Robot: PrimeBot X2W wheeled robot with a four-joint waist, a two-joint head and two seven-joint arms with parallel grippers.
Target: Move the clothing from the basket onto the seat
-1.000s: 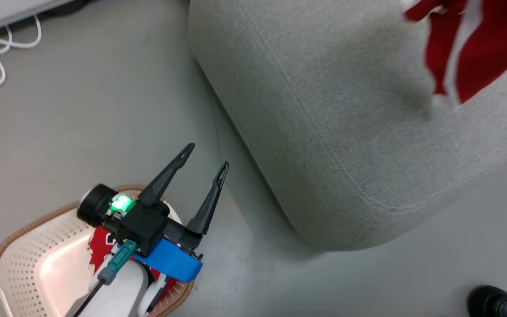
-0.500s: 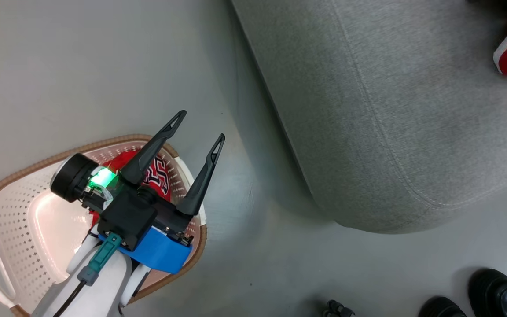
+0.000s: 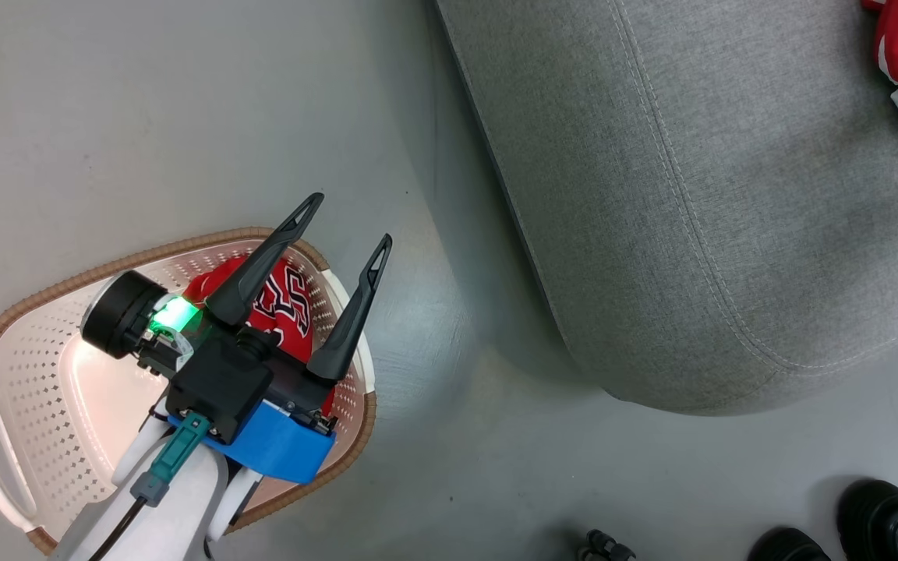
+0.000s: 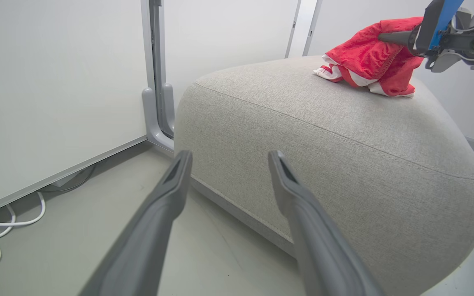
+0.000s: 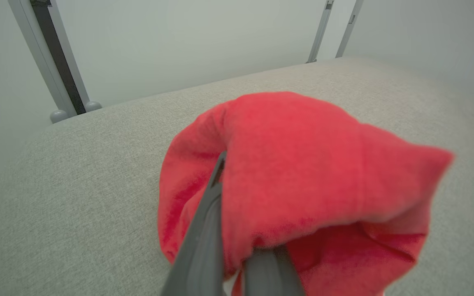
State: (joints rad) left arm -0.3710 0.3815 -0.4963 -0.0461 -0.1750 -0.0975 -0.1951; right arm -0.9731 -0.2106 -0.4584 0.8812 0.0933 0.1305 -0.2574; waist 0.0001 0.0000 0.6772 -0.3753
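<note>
One jersey (image 4: pixel 368 57) lies bunched on top of the seat (image 4: pixel 323 135). The right claw (image 4: pixel 385 37) is clamped tight on it w/ cloth draped over its fingers (image 5: pixel 204 230), so on release it may snag & get dragged off. The 2nd jersey (image 3: pixel 285 292) sits in the basket (image 3: pixel 28 374) on the floor (image 3: pixel 184 117) beside the seat. The left claw (image 3: pixel 348 219), spread wide & empty above it, could hook the basket's perforated wall.

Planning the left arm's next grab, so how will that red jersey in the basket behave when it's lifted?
Probably floppy: the jersey lies crumpled in the basket, so expect it to drape and trail. Likely light, as the other jersey slumps in soft folds on the seat.
</note>
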